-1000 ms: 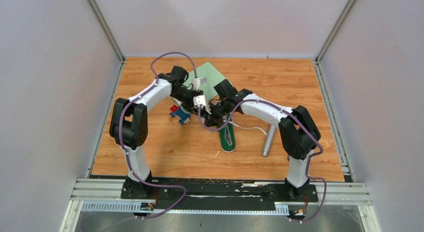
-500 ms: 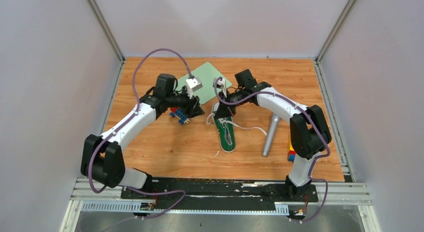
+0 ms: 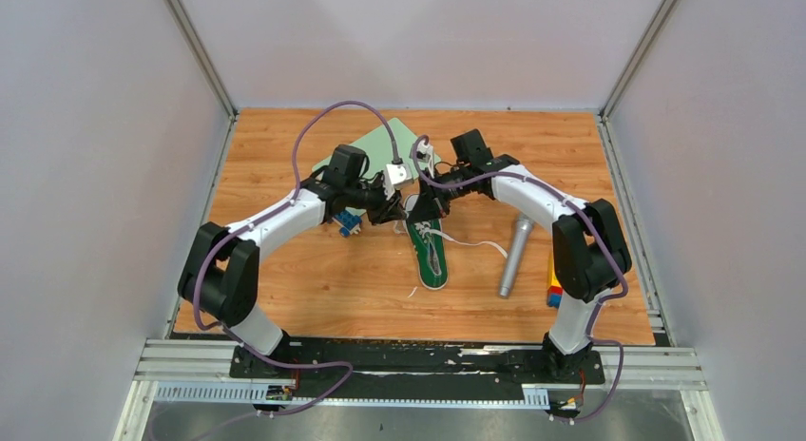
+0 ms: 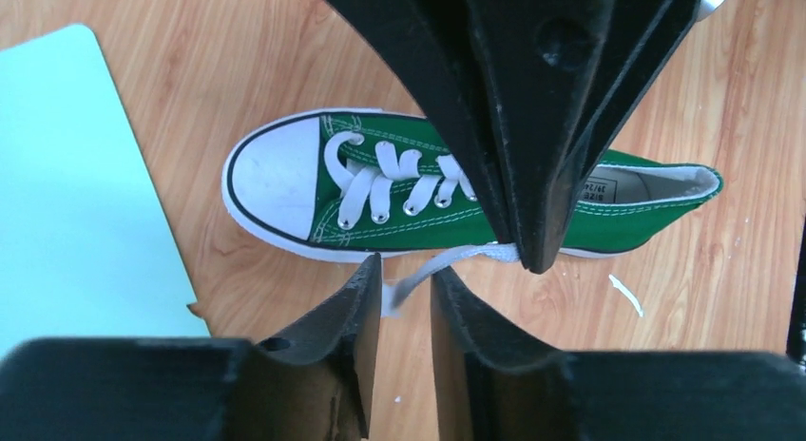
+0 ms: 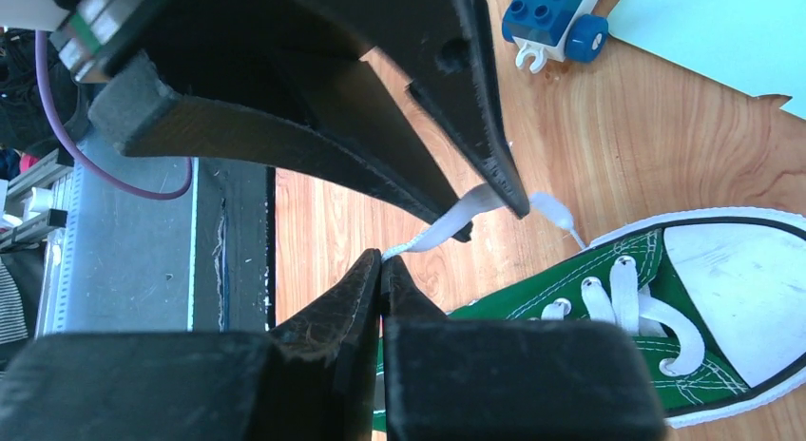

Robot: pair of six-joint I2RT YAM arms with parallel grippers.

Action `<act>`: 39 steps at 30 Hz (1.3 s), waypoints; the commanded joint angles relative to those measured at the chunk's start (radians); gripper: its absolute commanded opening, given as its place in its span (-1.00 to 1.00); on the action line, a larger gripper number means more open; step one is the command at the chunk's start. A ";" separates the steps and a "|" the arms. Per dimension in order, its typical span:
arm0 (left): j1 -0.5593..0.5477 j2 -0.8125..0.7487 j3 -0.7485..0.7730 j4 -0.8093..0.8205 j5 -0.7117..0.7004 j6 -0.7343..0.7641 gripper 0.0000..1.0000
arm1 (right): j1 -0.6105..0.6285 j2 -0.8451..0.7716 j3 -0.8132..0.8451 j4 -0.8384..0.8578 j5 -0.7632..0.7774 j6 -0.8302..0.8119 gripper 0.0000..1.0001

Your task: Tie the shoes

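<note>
The green sneaker (image 3: pixel 433 260) lies on the wooden table, its white toe cap towards the far side; it also shows in the left wrist view (image 4: pixel 618 203) and the right wrist view (image 5: pixel 608 365). My right gripper (image 3: pixel 423 208) (image 5: pixel 381 260) is shut on a white lace (image 4: pixel 456 260) (image 5: pixel 456 218) and holds it lifted beside the shoe's left side. My left gripper (image 3: pixel 399 211) (image 4: pixel 404 275) is open just next to it, with the loose end of that lace hanging in the gap between its fingers. The other lace trails right of the shoe.
A grey microphone (image 3: pixel 513 256) lies right of the shoe. A mint-green mat (image 3: pixel 380 146) (image 4: pixel 76 203) lies behind the grippers. A blue toy-brick car (image 3: pixel 347 222) (image 5: pixel 556 18) sits under the left arm. Coloured bricks (image 3: pixel 553 289) sit by the right arm's base.
The left gripper, half a second ago off to the left over the brick car, has swung back right to the lace. The right gripper has kept its hold above the shoe's toe.
</note>
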 commanded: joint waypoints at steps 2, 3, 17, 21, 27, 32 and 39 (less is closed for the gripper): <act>-0.001 0.019 0.033 0.054 0.118 -0.066 -0.70 | -0.010 -0.033 0.008 0.056 -0.014 0.043 -0.89; -0.001 0.023 0.028 0.071 0.138 -0.087 -0.78 | -0.013 -0.035 0.007 0.058 -0.010 0.045 -0.87; -0.001 0.102 -0.007 0.336 0.232 -0.402 -1.00 | -0.119 -0.128 -0.035 0.013 0.016 -0.104 -0.17; -0.001 0.111 -0.001 0.332 0.254 -0.401 -1.00 | -0.109 -0.106 -0.021 0.011 0.011 -0.130 -0.11; -0.001 0.123 0.011 0.325 0.281 -0.403 -0.98 | -0.097 -0.070 0.005 -0.002 -0.015 -0.171 -0.07; -0.001 0.122 0.017 0.321 0.288 -0.404 -0.98 | -0.081 -0.057 0.008 -0.021 -0.029 -0.197 -0.13; -0.001 0.128 0.023 0.324 0.302 -0.416 -0.97 | -0.080 -0.035 0.008 -0.035 -0.045 -0.178 -0.53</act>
